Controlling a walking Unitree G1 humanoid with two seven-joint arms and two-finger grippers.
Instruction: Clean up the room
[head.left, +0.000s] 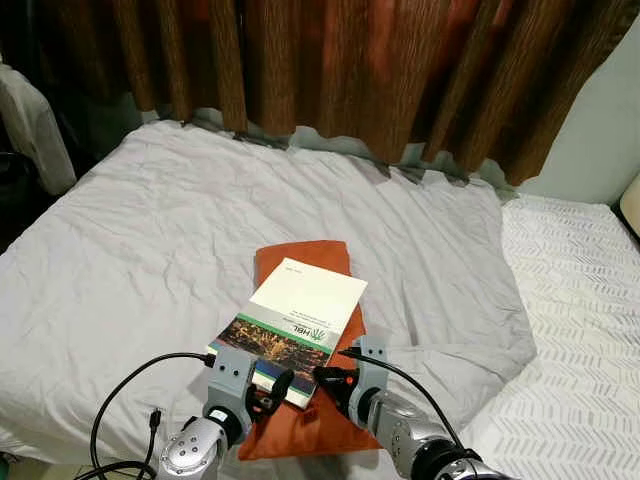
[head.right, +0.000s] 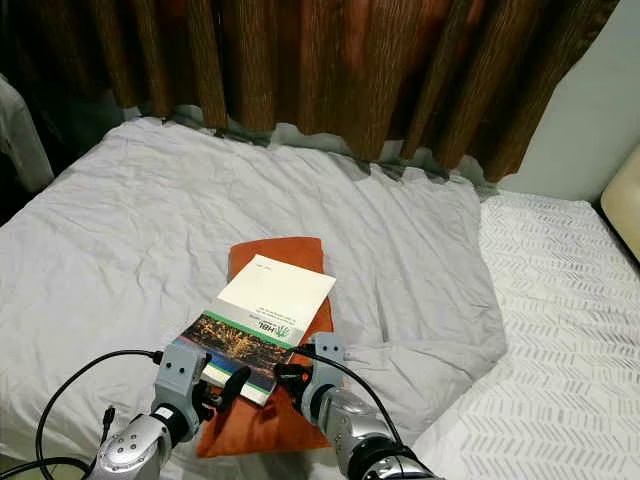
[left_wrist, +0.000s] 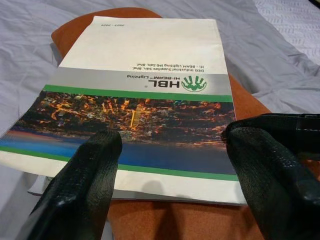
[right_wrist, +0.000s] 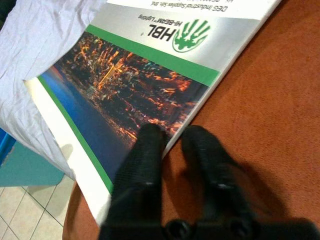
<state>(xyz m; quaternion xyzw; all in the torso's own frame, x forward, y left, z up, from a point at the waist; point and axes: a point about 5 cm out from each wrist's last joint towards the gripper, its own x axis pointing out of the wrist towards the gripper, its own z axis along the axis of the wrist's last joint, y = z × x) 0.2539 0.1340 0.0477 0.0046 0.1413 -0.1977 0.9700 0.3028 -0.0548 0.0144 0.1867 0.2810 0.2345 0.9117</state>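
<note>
Currently both arms are low at the near edge of the bed (head.left: 130, 260), closing in on a catalogue (head.left: 295, 325) that lies on an orange cushion (head.left: 320, 410). Catalogue sits flat, cover up, its left side overhanging the cushion's left edge. That overhang is probably the easiest place to get a finger under a thin, floppy booklet.

Left gripper (head.left: 272, 388): fingers spread wide, one each side of the catalogue's near end in the left wrist view, gripping nothing. Forearm angled up and inward from the lower left, cable looping off the wrist.

Right gripper (right_wrist: 175, 145): fingers close together with a narrow gap, tips at the catalogue's side edge where it meets the cushion. One finger lies over the cover's corner, the other on the cushion fabric. No firm hold evident. Forearm comes in from the lower right, pointing toward the left gripper.

Judgement: this is the approach before a two-handed pickup. Risk: pages fanning or sliding off the soft cushion.
</note>
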